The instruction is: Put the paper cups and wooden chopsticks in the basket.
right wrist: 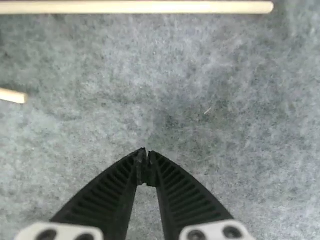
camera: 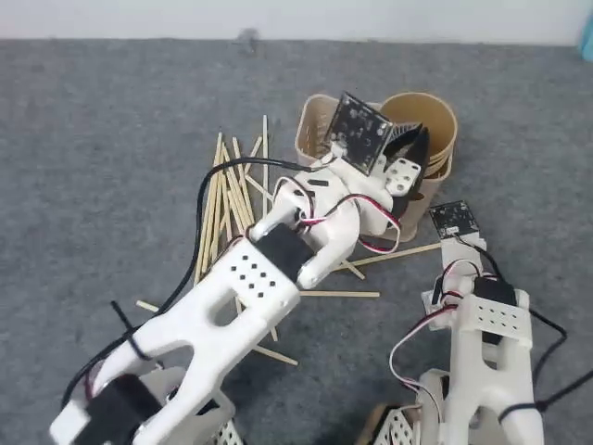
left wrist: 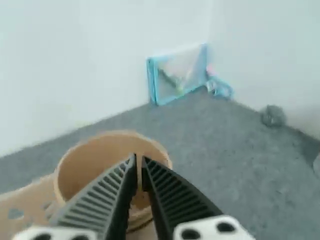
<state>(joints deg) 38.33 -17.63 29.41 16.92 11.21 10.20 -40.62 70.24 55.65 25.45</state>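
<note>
A brown paper cup (camera: 434,116) stands upright in the right part of the beige basket (camera: 315,125). My left gripper (camera: 417,153) hangs over the cup's mouth, shut, with nothing seen between its fingers. In the left wrist view the gripper (left wrist: 138,160) points at the cup (left wrist: 95,155), with the basket's wall (left wrist: 20,210) beside it. Several wooden chopsticks (camera: 227,190) lie scattered left of the basket. My right gripper (right wrist: 146,152) is shut and empty just above the carpet, near a chopstick (right wrist: 135,7) and the end of another chopstick (right wrist: 10,95).
Grey carpet (camera: 102,139) covers the whole floor area. Loose chopsticks (camera: 398,253) lie between the two arms and under the left arm. A blue-framed object (left wrist: 177,75) leans on the far wall. White bases (camera: 398,431) stand at the near edge.
</note>
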